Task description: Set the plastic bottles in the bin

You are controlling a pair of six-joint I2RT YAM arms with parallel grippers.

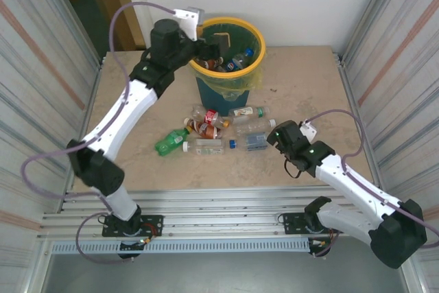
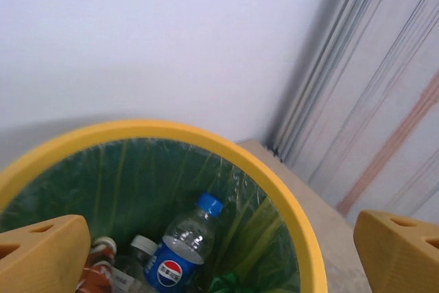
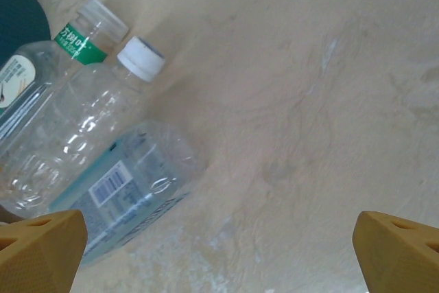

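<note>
Left arm: reaches forward to the round dark teal waste bin [image 1: 255, 36] with its wide yellow rim, at the far middle of the beige table [image 1: 309, 87]. The left gripper [image 1: 206, 49] hangs over the bin's left rim. In the left wrist view its yellow fingers [image 2: 41, 252] stand wide apart with nothing between them.

Bin contents: inside the translucent yellow-green liner lies a clear bottle with a blue cap and a blue, red and white round-logo label [image 2: 182, 252], neck up against the wall. Beside it are a white-capped bottle [image 2: 140, 248] and a brown one [image 2: 96, 272], both partly hidden.

Table: a loose cluster of bottles lies just in front of the bin, among them a green bottle [image 1: 170, 143], a brown cola-coloured one with a red label [image 1: 209, 121] and several clear ones [image 1: 257, 127].

Right arm: the right gripper [image 1: 274, 133] sits low at the cluster's right edge. Its fingers [image 3: 38, 248] are spread wide and empty, with a clear bottle with a pale blue label [image 3: 130, 197] near the left finger.
</note>
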